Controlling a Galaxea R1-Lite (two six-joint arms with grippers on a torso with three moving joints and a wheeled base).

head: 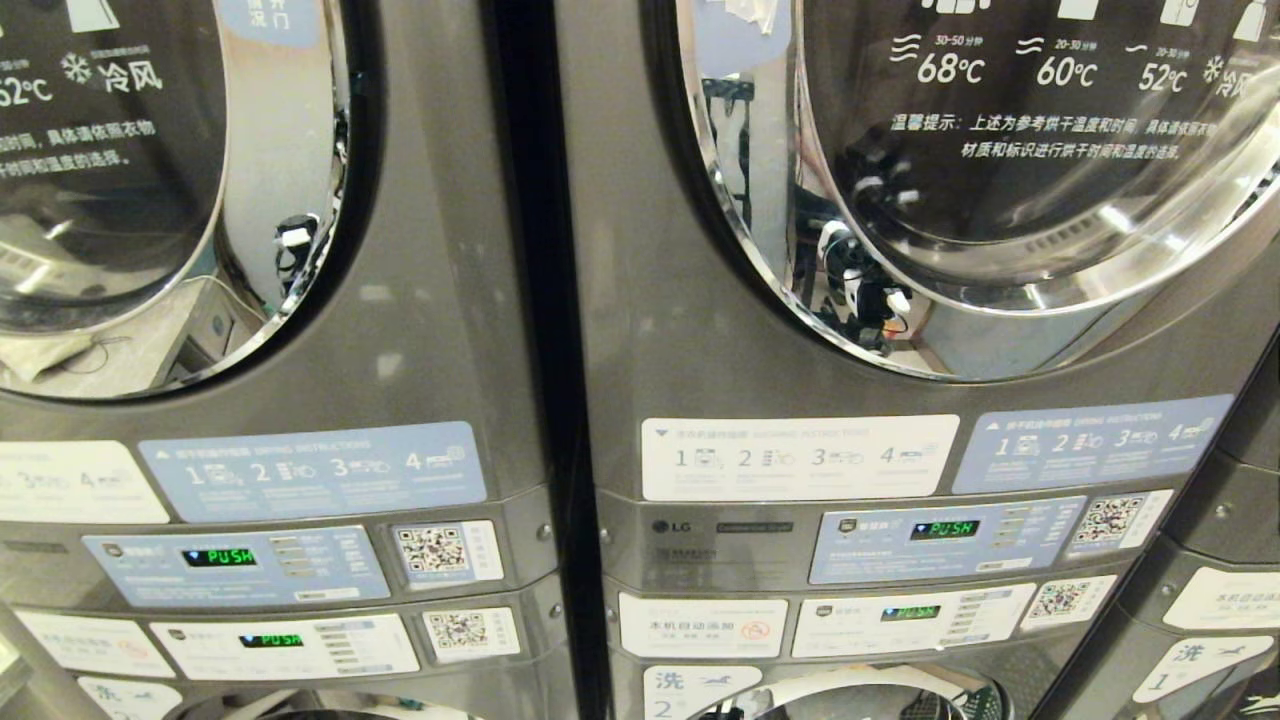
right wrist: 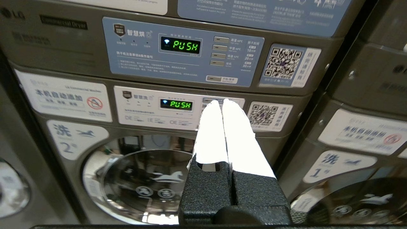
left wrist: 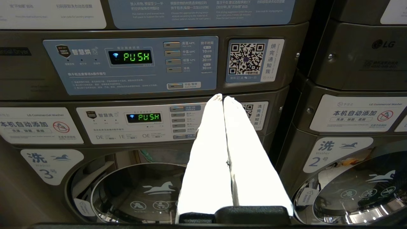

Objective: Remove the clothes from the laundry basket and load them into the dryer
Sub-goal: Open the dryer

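Observation:
Two grey dryers fill the head view, each with a round glass door: the left door (head: 150, 200) and the right door (head: 1000, 180) are both shut. No clothes and no laundry basket are in view. Neither arm shows in the head view. My left gripper (left wrist: 222, 98) hangs in front of a dryer control panel (left wrist: 130, 65), its white fingers pressed together on nothing. My right gripper (right wrist: 220, 102) is likewise shut and empty, facing the neighbouring machine's dryer panel (right wrist: 181, 52).
Under each dryer sits a washer with a shut round door (left wrist: 136, 190) (right wrist: 143, 181). A narrow dark gap (head: 530, 350) separates the two columns. A third column (head: 1230, 560) stands at the right edge. All displays read PUSH.

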